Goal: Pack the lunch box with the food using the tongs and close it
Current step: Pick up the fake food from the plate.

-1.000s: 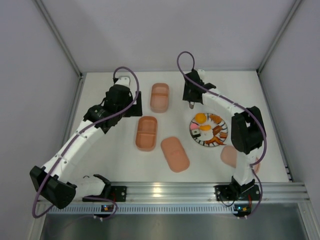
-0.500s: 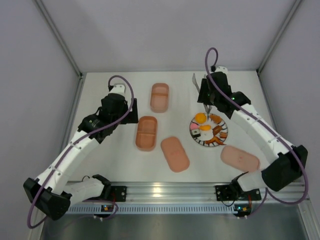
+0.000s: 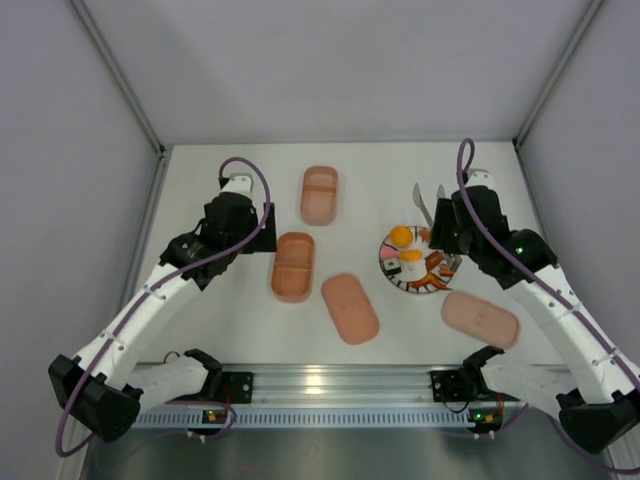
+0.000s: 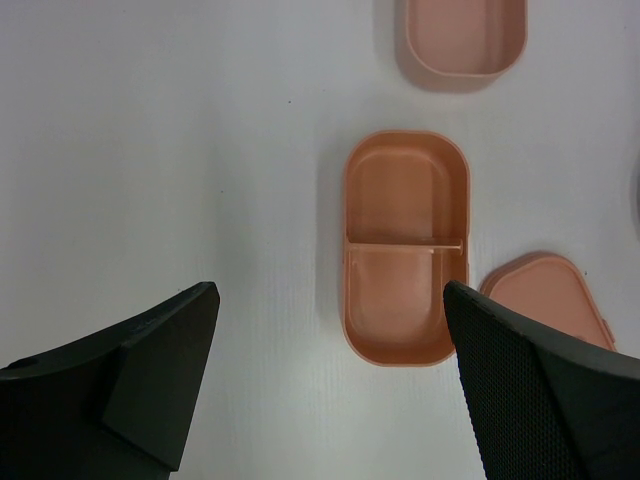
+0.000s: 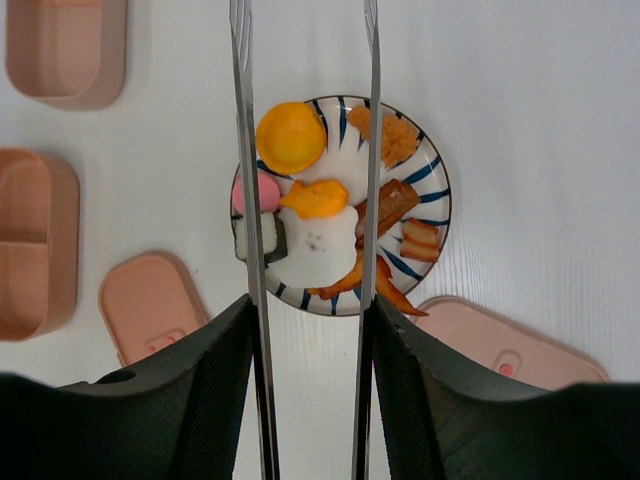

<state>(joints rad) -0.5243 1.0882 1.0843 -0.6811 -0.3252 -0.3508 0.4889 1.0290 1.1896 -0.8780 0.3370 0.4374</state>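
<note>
Right gripper (image 5: 312,310): fingers part-way apart, clamped on both arms of the tongs (image 5: 245,200), which stand spread above the striped plate (image 5: 435,190).
Left gripper (image 4: 328,300): jaws wide apart, poised above the table, left of the near tray (image 4: 405,250).

On the plate, the food (image 3: 415,255): fried egg (image 5: 310,250), orange round piece (image 5: 291,137), pink piece (image 5: 272,192), sushi roll (image 5: 270,235), brown-red strips (image 5: 392,203).

Salmon-pink lunch box (image 3: 293,266), four parts, all lying apart on the table:
- near tray, divided
- far tray (image 3: 320,194), beyond the near tray
- one lid (image 3: 350,308), just beside the near tray's right corner
- other lid (image 3: 480,317), near the plate's front edge

Surface: white table (image 3: 370,170), matt, with faint grain in the right wrist view. Aluminium rail (image 3: 340,380) along the near edge, carrying both arm bases.

Room: plain grey panels (image 3: 300,60) on three sides, with metal corner posts.
</note>
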